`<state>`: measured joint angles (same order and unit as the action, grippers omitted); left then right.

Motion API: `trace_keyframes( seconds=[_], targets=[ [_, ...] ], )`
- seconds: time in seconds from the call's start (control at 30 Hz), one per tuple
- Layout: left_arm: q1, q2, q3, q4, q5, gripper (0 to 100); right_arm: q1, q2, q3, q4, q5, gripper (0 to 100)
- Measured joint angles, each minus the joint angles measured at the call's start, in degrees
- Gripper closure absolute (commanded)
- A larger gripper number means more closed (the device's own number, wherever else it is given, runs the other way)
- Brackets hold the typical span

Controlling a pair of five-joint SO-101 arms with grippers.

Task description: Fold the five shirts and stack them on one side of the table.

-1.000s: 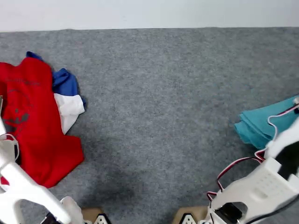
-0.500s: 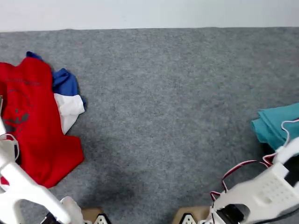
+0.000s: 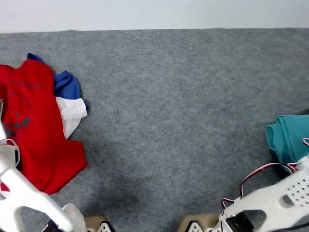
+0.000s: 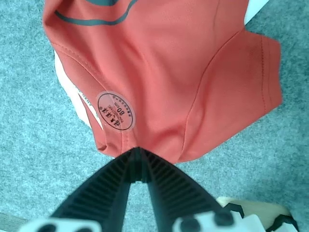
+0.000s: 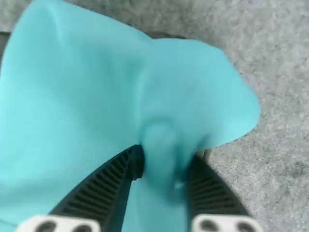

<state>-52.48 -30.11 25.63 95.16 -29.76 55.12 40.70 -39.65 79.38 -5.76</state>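
Teal shirt (image 3: 288, 137): in the high view it sits bunched on the right side of the table (image 3: 183, 96), running out of frame, with the right arm (image 3: 277, 200) rising from the near edge just beneath it. The red shirt (image 3: 34, 121) lies flat at the far left, its long axis running far to near. It covers most of a blue shirt (image 3: 67, 86) and a white shirt (image 3: 72, 112), which poke out on its inner side. The left arm (image 3: 19, 195) stands at its near end. Between the two lots you have a broad bare stretch of grey felt, which is your room for spreading and folding. Left wrist view: the left gripper (image 4: 138, 159) has its fingers together, tips right at the red shirt's hem, near a round sticker (image 4: 116, 110). You cannot tell whether any cloth is nipped. The shirt runs straight away from the tips. Right wrist view: the right gripper (image 5: 161, 162) is opening around a raised ridge of teal cloth, and the rest billows ahead of the fingers with felt beyond it. Judgement: the right arm is the nearer one for the teal shirt and has its fingers around a ridge of it, not clamped. The open room lies toward the table's middle, so draw inward, since how much table is left on the outer side cannot be seen. Keep off the left pile.
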Motion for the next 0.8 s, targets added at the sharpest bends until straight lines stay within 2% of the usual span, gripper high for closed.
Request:
trace_keyframes(
  seconds=[0.1, 0.3, 0.43, 0.63, 0.7, 0.8],
  targets=[
    [0.00, 0.00, 0.00, 0.00, 0.00, 100, 0.35, -0.53, 0.00, 1.41, 0.00, 61.9],
    [0.00, 0.00, 0.00, 0.00, 0.00, 100, -0.70, -8.88, 0.00, 7.03, 0.00, 65.6],
    [0.00, 0.00, 0.00, 0.00, 0.00, 100, -3.69, -14.24, 0.00, 13.01, 0.00, 75.3],
    [0.00, 0.00, 0.00, 0.09, 0.00, 100, -8.62, -15.47, 0.00, 17.93, 0.00, 99.8],
    [0.00, 0.00, 0.00, 0.97, 0.00, 100, -9.41, -14.51, -0.09, 17.93, 0.00, 96.6],
    [0.00, 0.00, 0.00, 1.67, 0.00, 100, -10.29, -9.76, -0.09, 17.93, 0.00, 98.9]
  ],
)
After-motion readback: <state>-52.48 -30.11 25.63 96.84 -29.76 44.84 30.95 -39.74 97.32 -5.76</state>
